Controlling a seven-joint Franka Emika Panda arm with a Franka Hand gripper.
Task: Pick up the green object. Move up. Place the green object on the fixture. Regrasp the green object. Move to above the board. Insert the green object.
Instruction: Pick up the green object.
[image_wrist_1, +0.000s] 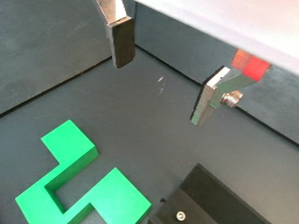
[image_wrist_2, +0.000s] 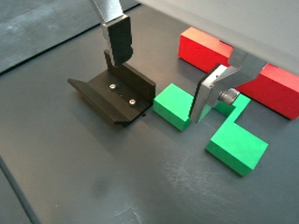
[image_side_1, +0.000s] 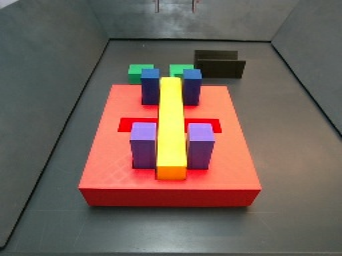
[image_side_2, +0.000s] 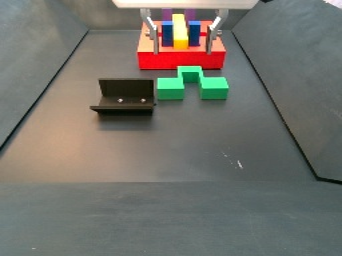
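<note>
On the dark floor beside the board (image_side_2: 183, 58) and the fixture (image_side_2: 124, 97), the green object (image_side_2: 191, 84) lies flat and untouched, arms away from the board. The gripper (image_wrist_2: 163, 74) hangs above it, jaws apart and empty, probably lining up to grasp. Grey walls enclose the matte floor.

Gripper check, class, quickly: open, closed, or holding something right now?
Gripper: open, holding nothing, fingers spread apart above the green object and the fixture.
</note>
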